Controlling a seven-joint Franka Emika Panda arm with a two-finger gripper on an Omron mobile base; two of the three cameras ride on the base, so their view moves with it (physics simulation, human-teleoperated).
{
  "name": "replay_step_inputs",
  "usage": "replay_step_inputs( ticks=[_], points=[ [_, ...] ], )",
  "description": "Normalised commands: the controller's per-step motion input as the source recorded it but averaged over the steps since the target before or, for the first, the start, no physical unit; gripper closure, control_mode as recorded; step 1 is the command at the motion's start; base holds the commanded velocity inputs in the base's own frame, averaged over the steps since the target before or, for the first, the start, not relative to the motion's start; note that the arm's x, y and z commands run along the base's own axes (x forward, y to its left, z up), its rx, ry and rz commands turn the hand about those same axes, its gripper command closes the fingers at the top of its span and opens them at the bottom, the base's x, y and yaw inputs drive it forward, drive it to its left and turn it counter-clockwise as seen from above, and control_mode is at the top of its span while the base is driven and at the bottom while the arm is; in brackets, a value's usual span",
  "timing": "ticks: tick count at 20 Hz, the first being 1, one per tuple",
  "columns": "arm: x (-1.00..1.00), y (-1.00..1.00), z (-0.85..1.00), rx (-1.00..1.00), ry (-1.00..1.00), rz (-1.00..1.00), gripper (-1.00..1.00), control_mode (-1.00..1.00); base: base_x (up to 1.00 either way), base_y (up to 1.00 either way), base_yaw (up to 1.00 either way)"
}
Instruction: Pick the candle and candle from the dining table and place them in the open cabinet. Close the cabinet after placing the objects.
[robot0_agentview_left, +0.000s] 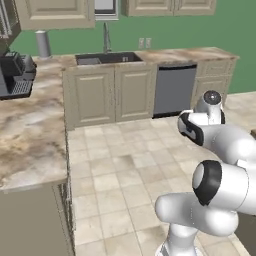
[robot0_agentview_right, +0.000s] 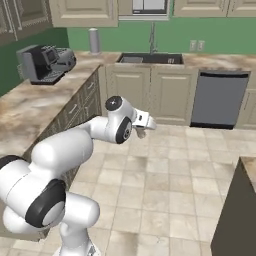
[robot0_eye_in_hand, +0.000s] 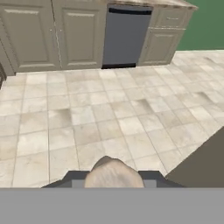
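My gripper (robot0_eye_in_hand: 113, 178) is shut on a stubby pale cream-grey candle (robot0_eye_in_hand: 113, 172), whose rounded top bulges up between the two dark fingers (robot0_eye_in_hand: 72, 177). In the right base view the gripper (robot0_agentview_right: 142, 131) hangs from the bent white arm above the tiled floor, with a bit of the pale candle (robot0_agentview_right: 141, 132) under the hand. It points toward the base cabinets and the dishwasher. The other candle and the open cabinet are out of view. I cannot tell whether the dark-sided block (robot0_agentview_right: 235, 210) at the right is the dining table.
A marble counter (robot0_agentview_left: 25, 135) runs along the left with a coffee machine (robot0_agentview_left: 15, 75) on it. At the back stand a sink (robot0_agentview_left: 107, 58), beige base cabinets (robot0_agentview_left: 107, 95) and a grey dishwasher (robot0_agentview_left: 173, 90). Shut wall cabinets (robot0_agentview_right: 82, 12) hang above.
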Motion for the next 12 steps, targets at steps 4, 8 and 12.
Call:
replay_step_inputs(
  ticks=[4,8,12],
  points=[
    [0.00,0.00,0.00,0.00,0.00,0.00,1.00,1.00,1.00,0.00,0.01],
    [0.00,0.00,0.00,0.00,0.00,0.00,1.00,1.00,1.00,0.00,0.05],
    [0.00,0.00,0.00,0.00,0.00,0.00,1.00,1.00,0.90,-0.29,0.10]
  ],
)
